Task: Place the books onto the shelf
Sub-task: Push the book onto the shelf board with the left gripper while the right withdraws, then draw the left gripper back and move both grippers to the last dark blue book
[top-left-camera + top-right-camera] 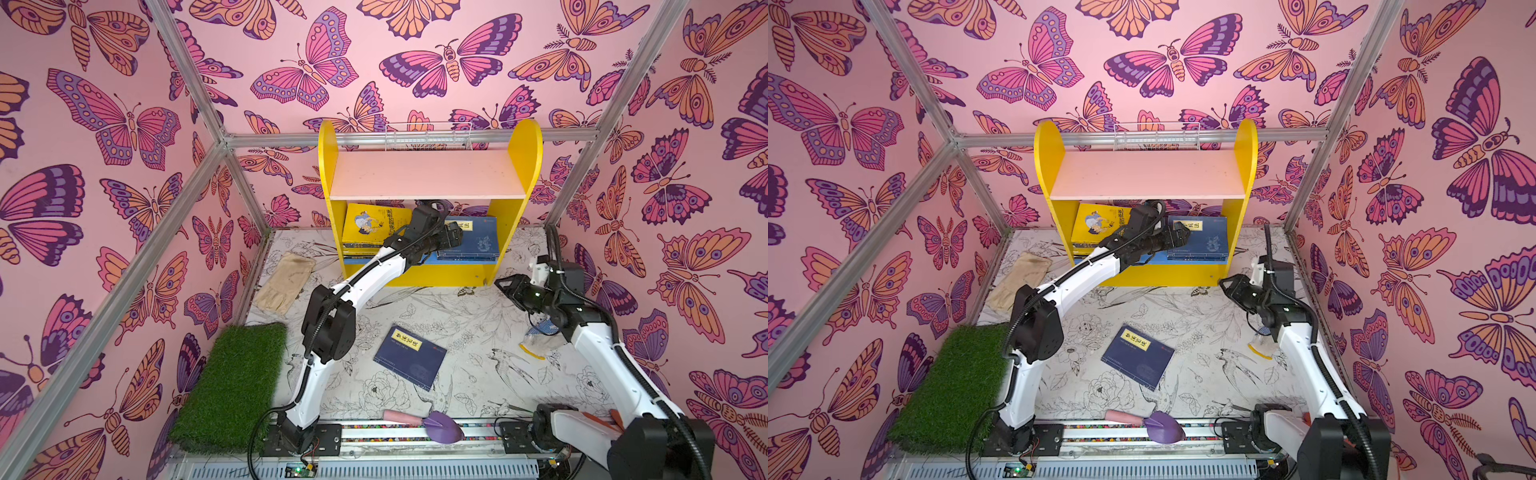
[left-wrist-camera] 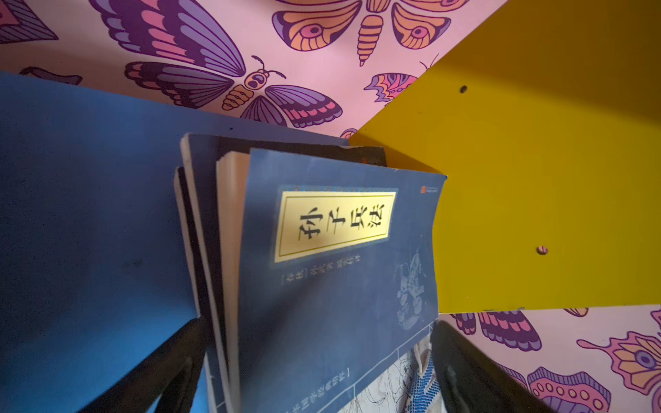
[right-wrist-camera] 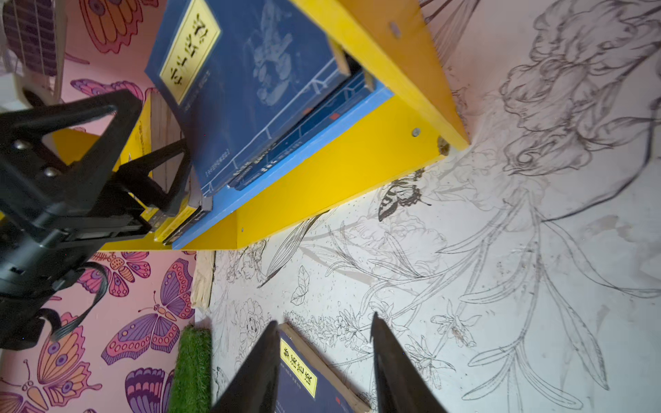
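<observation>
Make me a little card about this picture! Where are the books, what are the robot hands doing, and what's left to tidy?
Shelf: yellow bookcase; no books on its pink upper board
Lower board: yellow books on the left, blue books on the right
Left gripper: open, reaching into the lower compartment at the blue books
Right gripper: open, empty, above the table near the bookcase's right foot
Left to tidy: one navy book lying flat on the table
Other things: grass mat, purple trowel

Left claw (image 1: 455, 237) spread wide, outstretched; right claw (image 3: 323, 320) parted, hovering
</observation>
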Robot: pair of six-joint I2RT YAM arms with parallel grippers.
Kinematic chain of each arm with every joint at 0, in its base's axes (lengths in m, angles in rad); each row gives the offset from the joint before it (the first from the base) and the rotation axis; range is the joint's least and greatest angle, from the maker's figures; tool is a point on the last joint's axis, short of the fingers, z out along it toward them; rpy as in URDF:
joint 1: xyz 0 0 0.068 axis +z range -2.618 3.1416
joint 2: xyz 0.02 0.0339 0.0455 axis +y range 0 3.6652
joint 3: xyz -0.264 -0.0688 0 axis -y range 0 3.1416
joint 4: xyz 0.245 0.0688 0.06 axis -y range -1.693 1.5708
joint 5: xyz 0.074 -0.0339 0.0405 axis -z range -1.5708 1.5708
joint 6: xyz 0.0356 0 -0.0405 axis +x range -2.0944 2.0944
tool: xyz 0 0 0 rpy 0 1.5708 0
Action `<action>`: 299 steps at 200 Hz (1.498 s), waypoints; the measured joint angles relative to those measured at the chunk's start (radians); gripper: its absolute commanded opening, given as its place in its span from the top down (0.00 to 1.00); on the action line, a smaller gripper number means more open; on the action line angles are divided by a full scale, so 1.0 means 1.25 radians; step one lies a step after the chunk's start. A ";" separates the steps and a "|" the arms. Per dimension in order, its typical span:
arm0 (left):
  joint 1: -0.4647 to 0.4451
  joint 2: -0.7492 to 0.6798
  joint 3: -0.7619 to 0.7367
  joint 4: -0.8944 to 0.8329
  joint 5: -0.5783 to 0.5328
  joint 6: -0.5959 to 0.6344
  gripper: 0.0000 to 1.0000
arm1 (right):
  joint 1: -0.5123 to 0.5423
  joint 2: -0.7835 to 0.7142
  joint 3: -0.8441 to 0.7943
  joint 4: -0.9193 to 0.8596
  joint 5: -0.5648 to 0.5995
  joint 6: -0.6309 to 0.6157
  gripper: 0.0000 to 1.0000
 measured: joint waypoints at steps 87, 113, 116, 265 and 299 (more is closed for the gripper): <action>0.011 -0.190 -0.163 -0.016 -0.054 0.084 0.01 | 0.160 0.204 0.151 0.023 0.143 -0.018 0.88; 0.005 -0.306 -0.301 -0.020 -0.063 0.115 0.01 | 0.170 0.253 0.196 0.024 0.190 -0.016 0.89; 0.005 -0.319 -0.317 -0.017 -0.064 0.117 0.01 | 0.170 0.258 0.201 0.024 0.193 -0.016 0.89; 0.123 -0.661 -0.938 -0.088 -0.070 0.042 0.00 | 0.204 0.426 0.355 0.015 0.302 -0.017 0.89; 0.127 -0.661 -0.939 -0.084 -0.044 0.055 0.00 | 0.205 0.430 0.372 -0.002 0.321 -0.029 0.89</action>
